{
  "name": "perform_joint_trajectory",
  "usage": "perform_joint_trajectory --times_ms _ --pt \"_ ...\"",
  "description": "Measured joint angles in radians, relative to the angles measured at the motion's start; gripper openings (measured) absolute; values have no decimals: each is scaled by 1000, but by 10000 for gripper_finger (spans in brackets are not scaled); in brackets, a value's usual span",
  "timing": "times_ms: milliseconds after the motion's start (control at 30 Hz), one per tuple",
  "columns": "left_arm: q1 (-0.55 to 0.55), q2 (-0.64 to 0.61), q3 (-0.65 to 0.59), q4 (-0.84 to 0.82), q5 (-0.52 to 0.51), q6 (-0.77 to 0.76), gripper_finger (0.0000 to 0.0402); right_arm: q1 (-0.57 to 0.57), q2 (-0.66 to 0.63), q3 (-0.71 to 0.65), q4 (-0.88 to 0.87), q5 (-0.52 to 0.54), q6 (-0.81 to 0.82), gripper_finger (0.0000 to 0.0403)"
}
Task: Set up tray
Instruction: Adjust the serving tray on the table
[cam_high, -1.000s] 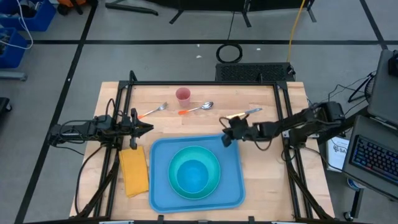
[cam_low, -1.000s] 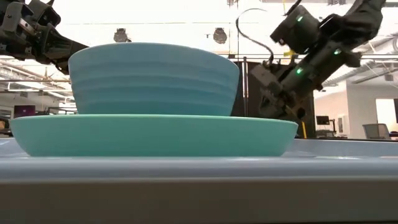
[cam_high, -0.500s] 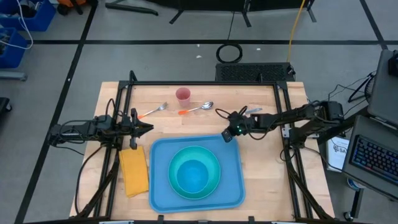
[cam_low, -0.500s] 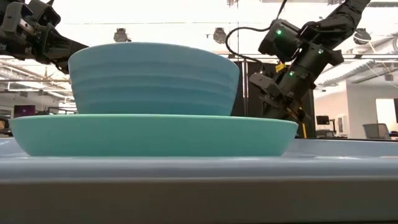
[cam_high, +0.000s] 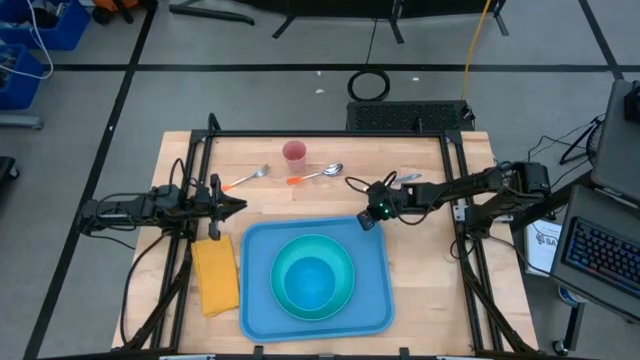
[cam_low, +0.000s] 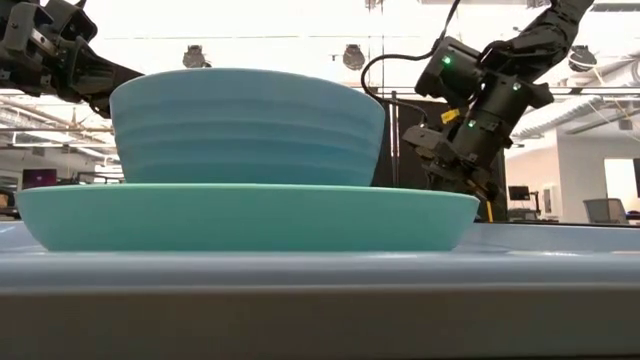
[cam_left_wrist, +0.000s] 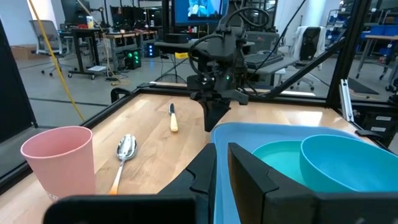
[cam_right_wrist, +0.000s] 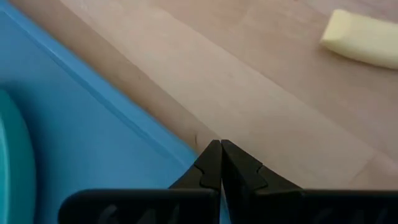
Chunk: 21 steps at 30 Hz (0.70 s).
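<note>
We found no legible writing. On the light wooden table (cam_high: 420, 260) lay the large flat blue plastic tray (cam_high: 258, 300); the right gripper (cam_high: 366, 221), fingers closed on nothing, hung at its far right corner. The left gripper (cam_high: 232, 207), slightly parted, waited beside it. A workshop lay behind.

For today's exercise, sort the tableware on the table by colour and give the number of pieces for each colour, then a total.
Blue: 2, the tray and the bowl
Teal: 1, the plate
Yellow: 2, the napkin and the yellow-handled knife
Pink: 1, the cup
Orange-handled: 2, the fork and the spoon
Total: 8
</note>
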Motion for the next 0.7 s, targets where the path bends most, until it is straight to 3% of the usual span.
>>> perform_joint_trajectory --times_ms 700 --pt "0 0 0 -1 0 0 47 16 0 0 -21 -30 43 0"
